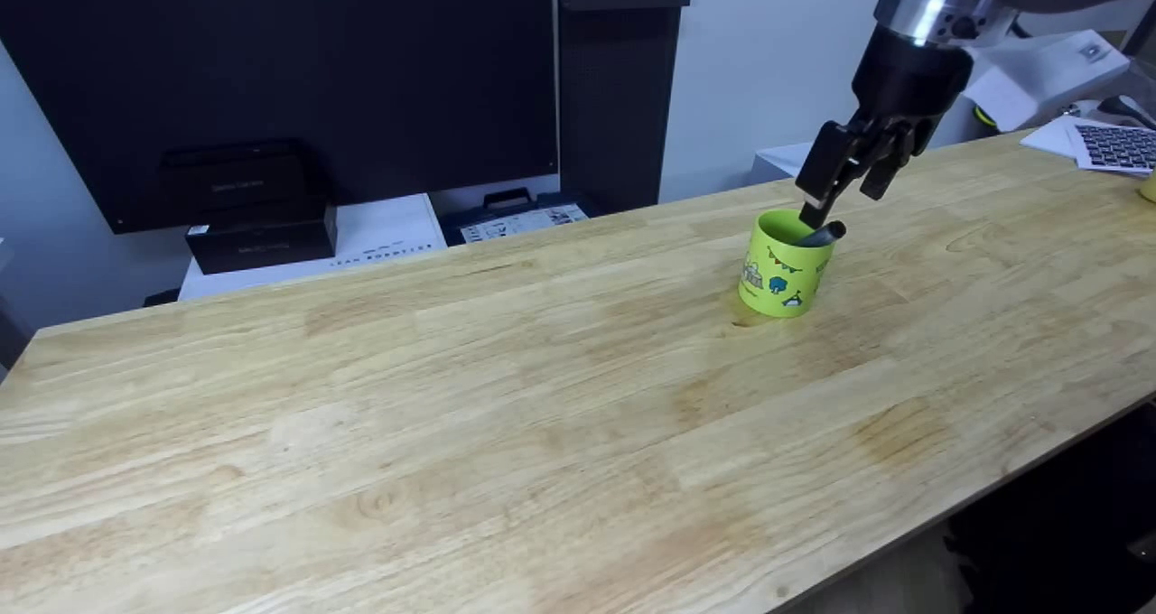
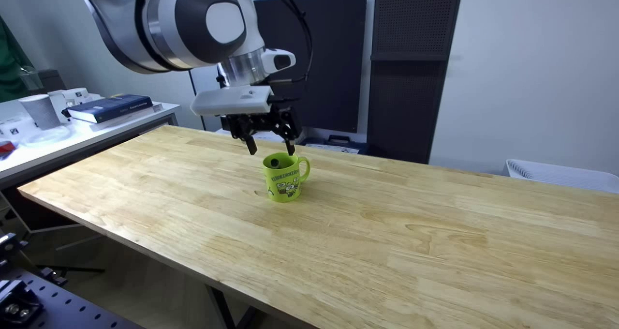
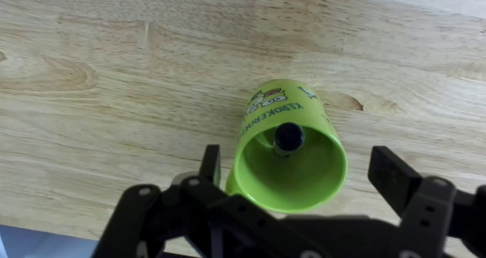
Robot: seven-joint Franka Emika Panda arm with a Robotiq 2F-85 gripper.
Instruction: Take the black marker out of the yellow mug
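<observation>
Though inside the yellow mug (image 1: 784, 275), black marker (image 1: 824, 234) aslant, dark end up.

Marker (image 3: 289, 137): is leaning inside the mug (image 1: 781, 275), its end poking out.
Mug: is standing upright on the table (image 1: 452, 433), its handle (image 2: 307, 169) pointing right in an exterior view.
Gripper (image 2: 272, 150): is hanging just above the mug.
Case (image 1: 517, 209): is sitting behind the table in both exterior views.
</observation>
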